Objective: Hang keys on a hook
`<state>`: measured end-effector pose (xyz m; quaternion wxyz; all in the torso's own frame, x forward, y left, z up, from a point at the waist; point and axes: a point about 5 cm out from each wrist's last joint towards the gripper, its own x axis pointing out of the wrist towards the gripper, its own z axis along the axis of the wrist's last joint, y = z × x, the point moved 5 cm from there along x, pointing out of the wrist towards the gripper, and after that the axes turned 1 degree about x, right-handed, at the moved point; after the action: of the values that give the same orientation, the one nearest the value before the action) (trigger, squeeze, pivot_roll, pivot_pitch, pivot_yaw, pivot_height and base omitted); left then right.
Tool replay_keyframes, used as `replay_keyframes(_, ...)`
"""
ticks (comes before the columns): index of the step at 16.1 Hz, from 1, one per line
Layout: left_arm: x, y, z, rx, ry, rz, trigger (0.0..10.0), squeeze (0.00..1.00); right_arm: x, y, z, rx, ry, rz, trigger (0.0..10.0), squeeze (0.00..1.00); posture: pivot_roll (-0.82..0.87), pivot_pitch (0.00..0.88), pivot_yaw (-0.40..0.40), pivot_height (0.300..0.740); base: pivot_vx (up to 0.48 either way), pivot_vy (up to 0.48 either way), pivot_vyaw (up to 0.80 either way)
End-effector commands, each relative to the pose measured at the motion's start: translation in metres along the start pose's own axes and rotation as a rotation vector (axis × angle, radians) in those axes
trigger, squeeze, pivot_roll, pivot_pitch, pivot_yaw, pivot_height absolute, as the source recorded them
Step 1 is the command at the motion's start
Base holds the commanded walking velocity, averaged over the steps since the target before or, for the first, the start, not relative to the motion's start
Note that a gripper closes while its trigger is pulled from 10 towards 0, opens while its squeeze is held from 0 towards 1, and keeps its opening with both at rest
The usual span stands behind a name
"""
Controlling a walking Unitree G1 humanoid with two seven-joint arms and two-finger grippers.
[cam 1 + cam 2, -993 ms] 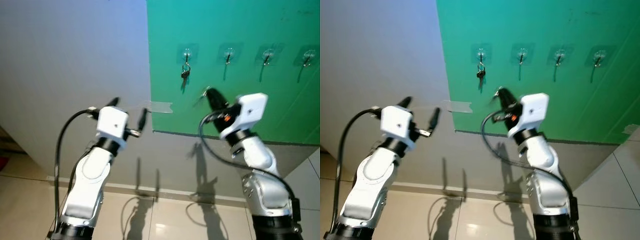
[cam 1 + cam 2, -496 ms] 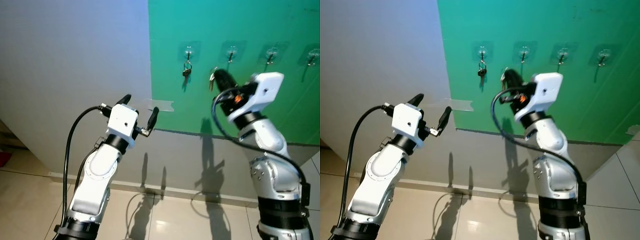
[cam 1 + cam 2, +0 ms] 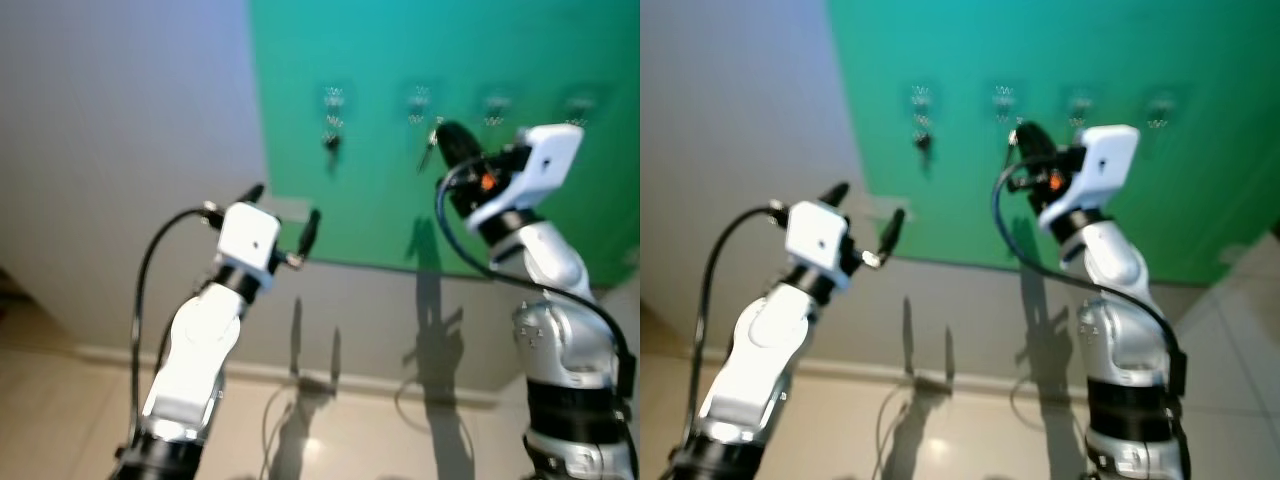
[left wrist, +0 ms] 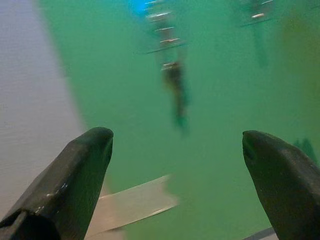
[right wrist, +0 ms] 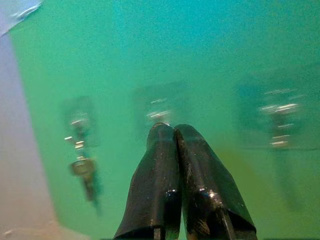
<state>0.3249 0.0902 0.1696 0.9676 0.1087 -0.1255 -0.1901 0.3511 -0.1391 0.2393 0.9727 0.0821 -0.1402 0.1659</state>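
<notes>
A green panel [image 3: 520, 220] covers the right part of a pale grey wall [image 3: 120, 120], and a row of four small clear hooks runs along the panel's upper edge; the head views are blurred, so the hooks are soft shapes. The hook nearest the panel's left edge [image 3: 332, 98] already carries a set of keys [image 3: 331, 145], hanging straight down against the green. The right gripper [image 3: 440, 135] is raised up to the panel with its tip just below the second hook [image 3: 419, 98], counted from the left edge. In the right wrist view its two black fingers [image 5: 165, 185] are pressed together along their length, with that second hook [image 5: 159, 109] just beyond their tips, the hung keys [image 5: 82, 167] off to one side and a third hook [image 5: 280, 125] to the other. A thin pale shape [image 3: 429, 148] hangs at the fingertips in the left eye view and is a set of keys, pinched there. The left gripper [image 3: 284, 212] is held up lower, near the panel's left edge, with its fingers [image 4: 75, 175] spread wide apart and nothing between them. A strip of clear tape [image 4: 132, 205] lies across the panel's left edge onto the grey wall. Below is a pale tiled floor [image 3: 380, 440].
</notes>
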Motion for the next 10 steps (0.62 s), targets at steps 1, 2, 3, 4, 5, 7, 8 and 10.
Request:
replay_keyframes(1,0.001,0.006,-0.001,0.018,0.003,0.015,10.0,0.00,0.001,0.006,0.006,0.014,-0.017,0.023,10.0,0.00,-0.05,0.000,0.027,0.740,0.000,-0.480,0.00)
replay_keyframes(2,0.002,0.006,-0.004,-0.026,0.026,0.013,10.0,0.00,0.001,0.007,0.006,0.015,-0.018,0.024,10.0,0.00,-0.06,0.000,0.034,0.740,0.000,0.000,0.00)
replay_keyframes(3,0.002,0.007,-0.010,-0.079,0.066,0.020,10.0,0.00,0.001,0.008,0.006,0.016,-0.018,0.026,10.0,0.00,-0.06,0.000,0.034,0.740,0.000,0.480,0.00)
replay_keyframes(4,0.003,0.010,-0.008,-0.060,0.053,0.029,10.0,0.00,0.001,0.011,0.006,0.024,-0.019,0.036,10.0,0.00,-0.06,0.000,0.036,0.740,0.000,0.480,0.00)
replay_keyframes(5,0.004,0.012,-0.006,-0.044,0.038,0.033,10.0,0.00,0.002,0.013,0.005,0.028,-0.017,0.042,10.0,0.00,-0.06,0.000,0.036,0.740,0.000,0.480,0.00)
replay_keyframes(7,0.004,0.015,-0.005,-0.032,0.038,0.047,10.0,0.00,0.002,0.014,0.005,0.036,-0.017,0.046,10.0,0.00,-0.06,0.000,0.036,0.740,0.000,0.000,0.00)
replay_keyframes(8,0.003,0.015,-0.004,-0.032,0.037,0.037,10.0,0.00,0.002,0.016,0.005,0.043,-0.017,0.049,10.0,0.00,-0.05,0.000,0.040,0.740,0.000,0.000,0.00)
replay_keyframes(10,0.003,0.013,-0.002,-0.031,0.032,0.017,10.0,0.00,0.003,0.016,0.004,0.052,-0.014,0.052,10.0,0.00,-0.05,0.000,0.041,0.740,0.000,0.000,0.00)
